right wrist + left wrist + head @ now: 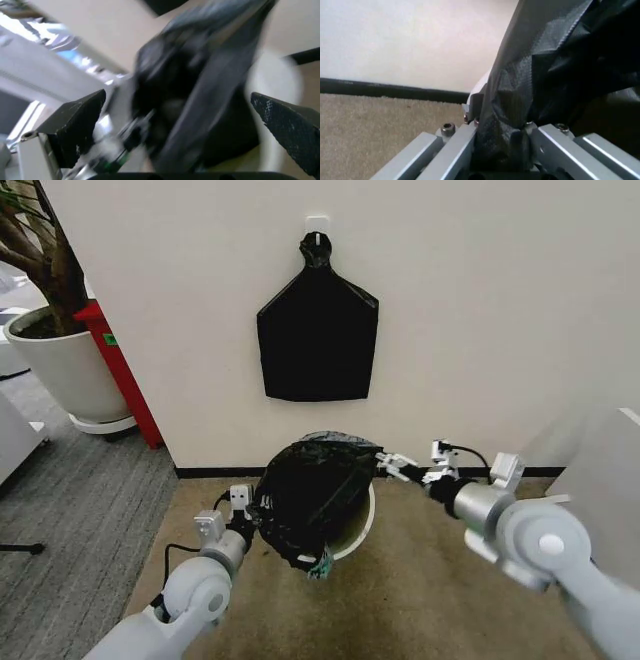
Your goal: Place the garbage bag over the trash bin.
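Observation:
The glossy black garbage bag [312, 492] is draped loosely across the mouth of the cream-white trash bin [363, 523], which stands on the carpet by the wall. Only the bin's right rim shows. My left gripper [254, 515] is at the bag's left side, and in the left wrist view its fingers [455, 144] are shut on a fold of the bag [520, 93]. At the bag's upper right edge is my right gripper [388, 464]. It stands open, its black fingertips [80, 120] spread wide, with the bag [200, 86] and the bin's pale wall [272, 86] beyond them.
A flat black bag bundle [317, 335] hangs from a wall hook above the bin. A large white plant pot [62, 370] and a red stand [122, 375] are at the far left. A white cabinet [600, 465] edges in at the right. Tan carpet [420, 610] lies in front.

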`<state>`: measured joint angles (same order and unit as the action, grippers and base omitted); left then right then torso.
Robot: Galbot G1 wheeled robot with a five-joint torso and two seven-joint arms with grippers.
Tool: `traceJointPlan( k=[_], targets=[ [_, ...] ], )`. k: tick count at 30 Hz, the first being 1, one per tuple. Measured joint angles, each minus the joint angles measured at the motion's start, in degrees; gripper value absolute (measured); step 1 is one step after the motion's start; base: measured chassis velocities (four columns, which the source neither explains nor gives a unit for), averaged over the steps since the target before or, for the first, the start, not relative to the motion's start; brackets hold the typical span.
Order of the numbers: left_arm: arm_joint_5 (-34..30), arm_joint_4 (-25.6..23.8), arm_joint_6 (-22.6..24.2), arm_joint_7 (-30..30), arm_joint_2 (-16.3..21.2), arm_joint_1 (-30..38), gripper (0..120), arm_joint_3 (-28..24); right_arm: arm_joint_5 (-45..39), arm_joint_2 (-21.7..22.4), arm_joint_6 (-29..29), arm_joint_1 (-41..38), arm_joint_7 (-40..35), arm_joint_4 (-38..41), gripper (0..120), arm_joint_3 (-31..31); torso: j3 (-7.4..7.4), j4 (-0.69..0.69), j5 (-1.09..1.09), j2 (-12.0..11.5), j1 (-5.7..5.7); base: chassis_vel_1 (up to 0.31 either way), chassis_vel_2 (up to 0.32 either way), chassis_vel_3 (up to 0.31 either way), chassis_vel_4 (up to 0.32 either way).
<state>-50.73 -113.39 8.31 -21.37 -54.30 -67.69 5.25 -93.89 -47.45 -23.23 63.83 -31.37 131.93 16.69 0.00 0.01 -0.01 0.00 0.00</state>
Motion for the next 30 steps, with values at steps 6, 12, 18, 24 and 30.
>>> traceJointPlan(
  k=[6, 12, 18, 24, 30],
  targets=[
    [-3.67, 0.42, 0.27, -2.33, -0.01, 4.29, 1, -0.55, 7.27, -4.84, -1.51, 6.39, 5.13, 5.79, 100, -4.19, 0.00, -0.02, 0.00, 0.00, 0.00, 0.000, 0.000, 0.000, 0.000],
    [-6.64, -0.08, 1.14, -3.49, 0.62, 6.68, 1, -0.59, 21.11, -6.28, -2.84, 7.91, 15.68, 2.70, 100, -7.01, 0.00, -0.02, 0.01, 0.00, 0.00, 0.000, 0.000, 0.000, 0.000],
    [-7.37, -1.18, 1.49, -4.02, 0.87, 7.54, 1, -0.81, 34.12, -6.97, -3.39, 7.16, 22.29, 0.72, 100, -11.20, 0.00, -0.02, 0.01, 0.00, 0.00, 0.000, 0.000, 0.000, 0.000],
    [-7.17, -2.48, 1.54, -3.93, 1.24, 6.99, 1, -0.81, 36.38, -7.51, -4.13, 6.47, 19.68, -0.08, 100, -12.92, 0.00, -0.01, 0.01, 0.00, 0.00, 0.000, 0.000, 0.000, 0.000],
    [-6.42, -3.22, 1.54, -3.77, 1.22, 6.30, 1, -0.71, 37.01, -6.98, -5.31, 6.78, 17.50, 0.72, 100, -13.38, 0.00, -0.01, 0.01, 0.00, 0.00, 0.000, 0.000, 0.000, 0.000]
  ],
)
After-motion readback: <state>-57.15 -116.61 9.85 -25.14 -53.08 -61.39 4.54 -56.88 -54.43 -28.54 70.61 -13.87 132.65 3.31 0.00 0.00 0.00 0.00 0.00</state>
